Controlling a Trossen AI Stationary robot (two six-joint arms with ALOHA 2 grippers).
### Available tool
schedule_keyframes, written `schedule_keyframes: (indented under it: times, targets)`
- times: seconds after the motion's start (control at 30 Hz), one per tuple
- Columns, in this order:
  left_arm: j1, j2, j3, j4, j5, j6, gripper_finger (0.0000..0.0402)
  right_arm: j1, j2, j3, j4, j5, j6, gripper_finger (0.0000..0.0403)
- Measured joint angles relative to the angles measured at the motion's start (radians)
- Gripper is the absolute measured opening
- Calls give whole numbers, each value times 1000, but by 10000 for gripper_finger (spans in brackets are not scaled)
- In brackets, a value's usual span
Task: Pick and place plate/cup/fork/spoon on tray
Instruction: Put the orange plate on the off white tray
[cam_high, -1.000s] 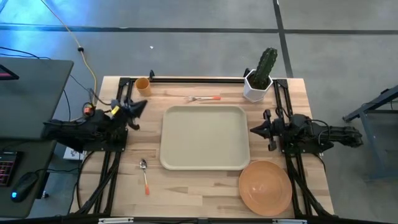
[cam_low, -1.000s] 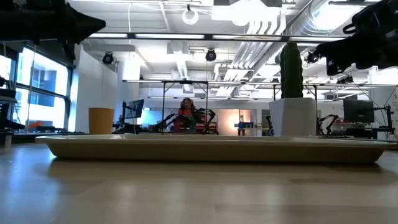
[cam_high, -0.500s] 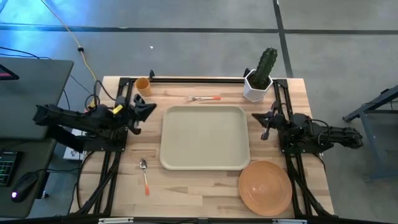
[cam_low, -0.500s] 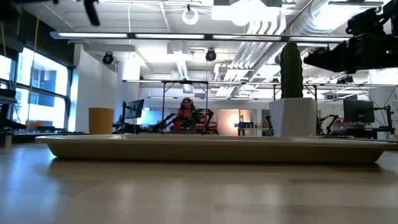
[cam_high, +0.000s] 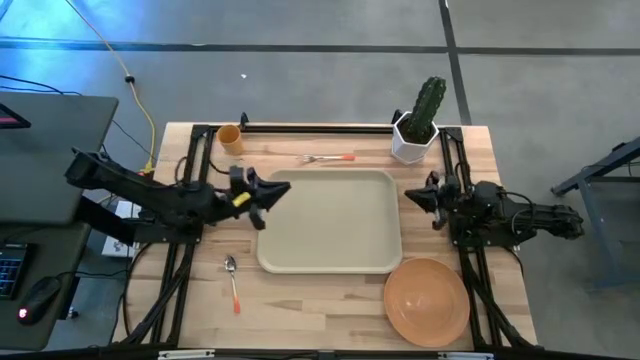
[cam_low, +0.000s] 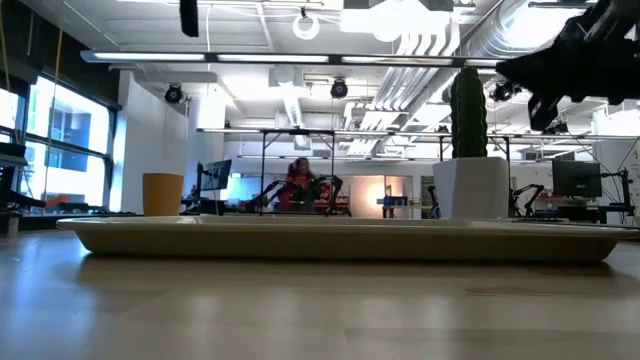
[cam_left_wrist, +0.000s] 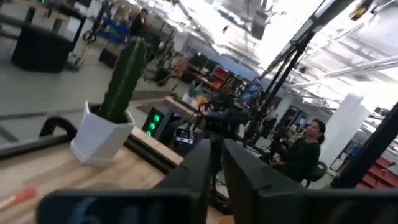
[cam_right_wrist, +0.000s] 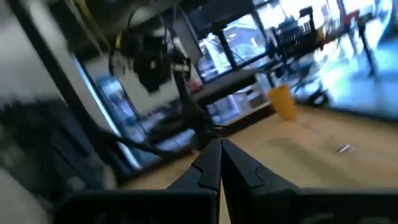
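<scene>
While nothing yet lies on the tray (cam_high: 330, 262), four things wait around it, and the coming move turns on which arm is nearer to which. From above, the left gripper (cam_high: 272, 192) hangs over the tray's left rim, raised clear of the table, its fingers (cam_left_wrist: 208, 163) pressed together and holding nothing. The right gripper (cam_high: 428, 196) hovers just off the tray's right edge, its fingers (cam_right_wrist: 211, 163) likewise closed on nothing.

On the left arm's side, the spoon (cam_high: 232, 281) lies near the front edge, below and slightly outboard of the left gripper, bowl toward the tray's mid-height and handle running toward the front, so its long axis is roughly parallel to the tray's left side. The cup (cam_high: 229, 137) stands at the far left corner, behind that gripper. The fork (cam_high: 326, 158) lies crosswise just beyond the tray's far rim, long axis along that rim, tines left, about midway between the arms. The plate (cam_high: 427, 300) sits at the front right, touching or nearly touching the tray's corner, directly in front of the right gripper and clearly that arm's piece. The cactus pot (cam_high: 414, 139) stands behind the right gripper, off-task.
</scene>
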Motion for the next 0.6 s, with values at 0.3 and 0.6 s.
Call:
schedule_keyframes:
  times: [0.3,0.6]
  targets:
    - [75,243,120,3,53,-26,154,0,2,3,10,200,241,1]
    - [119,447,292,-4,69,-38,206,73,155,148,-168,81,194,72]
